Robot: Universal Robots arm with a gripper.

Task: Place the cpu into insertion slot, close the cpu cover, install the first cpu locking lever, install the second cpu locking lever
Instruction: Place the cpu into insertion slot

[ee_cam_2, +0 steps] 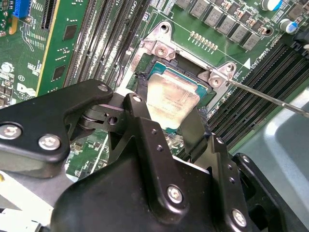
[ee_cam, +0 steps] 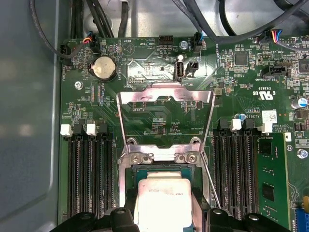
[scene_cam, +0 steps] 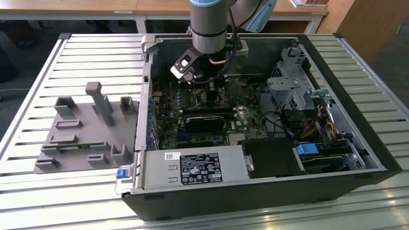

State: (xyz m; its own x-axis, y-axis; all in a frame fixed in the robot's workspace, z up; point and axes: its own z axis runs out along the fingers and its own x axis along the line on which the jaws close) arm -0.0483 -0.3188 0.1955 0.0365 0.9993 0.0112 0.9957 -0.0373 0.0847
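My gripper (ee_cam_2: 166, 118) is down inside the open computer case (scene_cam: 357, 120), shut on the cpu (ee_cam_2: 171, 96). The cpu is a dull silver square chip, and a black finger (ee_cam_2: 137, 111) presses each of two opposite sides. It sits low over the insertion slot (ee_cam_2: 158, 69), whose dark rim and teal edge show around it; whether it is fully seated I cannot tell. In the first wrist view the cpu (ee_cam: 164, 198) lies between the fingertips of the gripper (ee_cam: 165, 215). The cpu cover (ee_cam: 164, 96) stands swung open behind the slot. A thin locking lever (ee_cam_2: 270, 98) sticks out to one side.
Long black memory slots (ee_cam: 87, 174) flank the socket on both sides, and a green card (ee_cam: 273, 179) stands beyond one bank. A coin battery (ee_cam: 104, 67) and cable plugs sit behind the cover. A grey fixture (scene_cam: 89, 129) lies on the slatted table, on the exterior view's left.
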